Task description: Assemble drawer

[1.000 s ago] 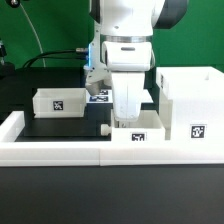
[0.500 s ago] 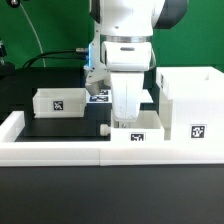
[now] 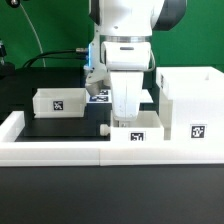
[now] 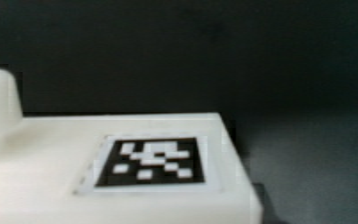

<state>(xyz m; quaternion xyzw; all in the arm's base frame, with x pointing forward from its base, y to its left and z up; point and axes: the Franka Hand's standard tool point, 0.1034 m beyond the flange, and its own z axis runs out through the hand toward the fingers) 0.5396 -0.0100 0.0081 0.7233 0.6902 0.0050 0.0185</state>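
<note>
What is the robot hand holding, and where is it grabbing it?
Cannot tell for sure. The gripper is down at the far wall of the middle tray, but whether it pinches that wall does not show.

Two small open-top trays (image 3: 58, 101) (image 3: 150, 133), one tall box shell (image 3: 190, 100), one low white rail (image 3: 50, 150), one robot arm (image 3: 125, 40).

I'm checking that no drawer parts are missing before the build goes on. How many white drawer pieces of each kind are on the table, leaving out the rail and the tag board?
Small open trays: 2
Tall box shell: 1
Total: 3
</note>
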